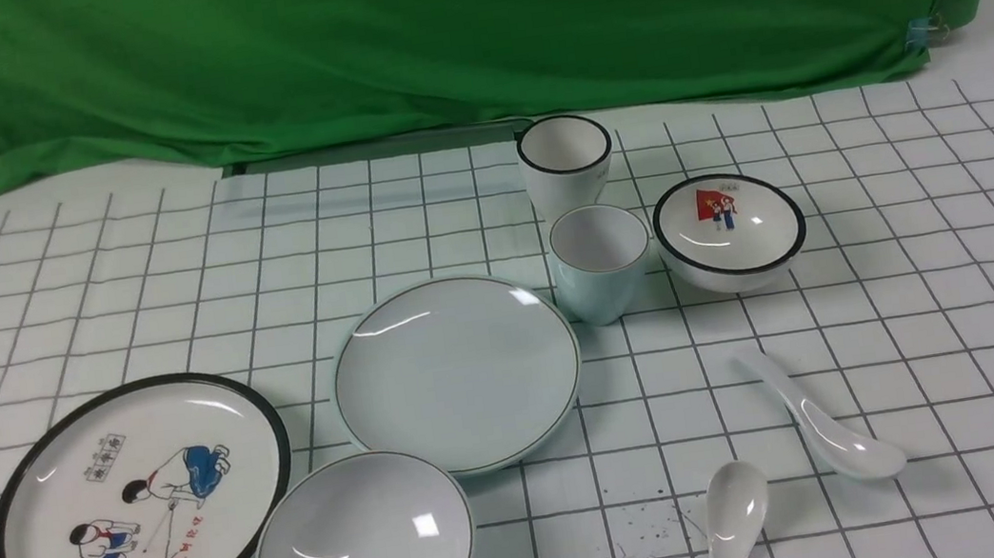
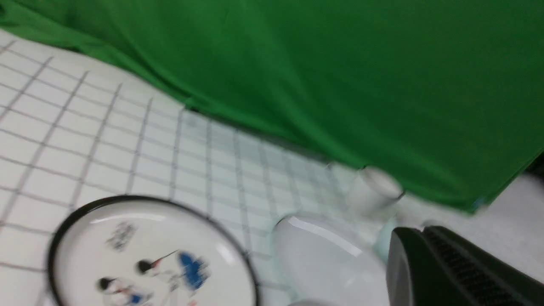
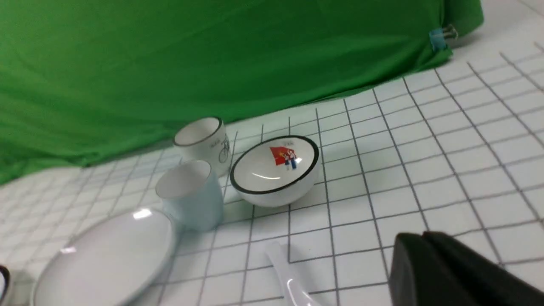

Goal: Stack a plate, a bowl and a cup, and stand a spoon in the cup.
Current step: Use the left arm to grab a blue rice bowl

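plate, bowl, cup unstacked on desk | spoon lying right of plate | left gripper looks clenched, view blurry | right gripper clenched

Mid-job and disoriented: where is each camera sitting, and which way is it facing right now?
Front view: between the arms, facing forward over the gridded table to the green cloth; no arm shows.
Left wrist view: low, blurred, looking across the cartoon plate toward the cloth; left gripper at the edge, jaws shut.
Right wrist view: low, facing the cup and picture bowl; right gripper at the edge, jaws shut.
Shared: front and right wrist views both show cup, picture bowl and plate.
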`<state>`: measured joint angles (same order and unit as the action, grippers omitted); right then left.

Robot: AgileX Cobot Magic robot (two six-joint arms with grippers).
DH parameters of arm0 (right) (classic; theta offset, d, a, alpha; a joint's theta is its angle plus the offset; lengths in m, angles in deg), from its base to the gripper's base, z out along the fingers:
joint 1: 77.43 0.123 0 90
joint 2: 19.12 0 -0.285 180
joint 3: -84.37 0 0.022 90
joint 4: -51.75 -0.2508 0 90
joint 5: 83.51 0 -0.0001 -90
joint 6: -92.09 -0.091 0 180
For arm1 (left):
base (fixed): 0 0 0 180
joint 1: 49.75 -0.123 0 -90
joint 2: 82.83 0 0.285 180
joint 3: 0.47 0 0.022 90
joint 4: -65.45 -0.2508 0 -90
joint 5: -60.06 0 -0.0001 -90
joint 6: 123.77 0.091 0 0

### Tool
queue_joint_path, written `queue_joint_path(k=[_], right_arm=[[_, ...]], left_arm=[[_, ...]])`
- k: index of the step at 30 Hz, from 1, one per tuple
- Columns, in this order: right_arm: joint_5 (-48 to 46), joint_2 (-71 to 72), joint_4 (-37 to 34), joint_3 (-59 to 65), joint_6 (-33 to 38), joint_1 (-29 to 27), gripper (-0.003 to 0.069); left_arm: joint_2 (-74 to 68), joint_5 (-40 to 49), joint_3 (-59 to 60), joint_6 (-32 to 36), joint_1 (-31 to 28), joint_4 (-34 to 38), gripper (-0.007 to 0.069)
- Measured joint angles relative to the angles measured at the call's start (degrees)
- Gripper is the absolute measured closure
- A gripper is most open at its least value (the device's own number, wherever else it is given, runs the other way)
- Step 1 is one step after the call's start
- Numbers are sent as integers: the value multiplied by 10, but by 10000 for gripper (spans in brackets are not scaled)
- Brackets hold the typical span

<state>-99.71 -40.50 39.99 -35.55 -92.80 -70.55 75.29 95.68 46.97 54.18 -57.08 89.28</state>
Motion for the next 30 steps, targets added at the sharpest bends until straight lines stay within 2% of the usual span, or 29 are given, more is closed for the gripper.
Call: queue_joint_path(k=[2,3,4,6,9,11,13,17,20,24,25,29,30], right_arm=[[-29,-75,0,-55,63,3,648],[-32,-82,0,-68,77,4,648],[-75,-134,0,-113,122,3,648],[-143,-213,0,-175,174,4,648],[-237,-304,0,-251,205,21,648],[-262,-332,0,-266,211,34,648],[-290,-376,0,-287,220,75,648],[-333,-437,0,-303,235,153,648],[-346,-471,0,-308,241,197,648],[-345,-490,0,-316,241,244,648],[-343,-490,0,-316,241,246,648],[-341,-490,-2,-321,241,255,648],[-341,-490,-2,-321,241,255,648]], left_arm=[[-75,87,-60,25,1,-73,652],[-90,96,-66,28,1,-79,652],[-142,156,-113,46,7,-123,652],[-209,216,-165,64,22,-175,652],[-278,264,-202,79,66,-226,652],[-304,277,-209,82,98,-238,652],[-360,296,-212,85,158,-242,652],[-445,283,-212,63,243,-238,648],[-504,248,-213,39,282,-238,620],[-583,192,-213,12,314,-238,508],[-590,190,-213,10,314,-238,501],[-655,138,-213,-19,318,-238,328],[-657,136,-213,-20,318,-238,320]])
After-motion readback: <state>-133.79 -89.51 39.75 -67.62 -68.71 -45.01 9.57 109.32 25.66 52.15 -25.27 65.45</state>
